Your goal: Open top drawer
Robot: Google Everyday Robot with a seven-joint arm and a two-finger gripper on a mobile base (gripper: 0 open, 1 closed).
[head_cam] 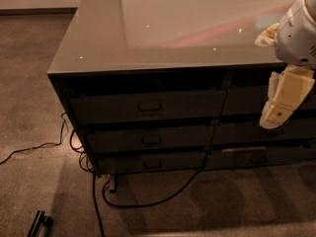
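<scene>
The top drawer (113, 108) is a wide dark grey-brown front under the glossy countertop (98, 48), with a small rectangular metal pull (149, 106) at its centre. It sits flush with the cabinet, shut. Two shallower matching drawers (148, 139) lie below it. My gripper (272, 121), cream-coloured, hangs from the white arm (296, 33) at the right and points down. It is in front of the right-hand drawer stack, well to the right of the pull and not touching it.
Black cables (148, 201) trail over the carpet from under the cabinet, one running off to the left (29, 149). A dark bar-shaped object (38, 223) lies on the floor at bottom left. The pale shape beside the arm is my gripper's other finger.
</scene>
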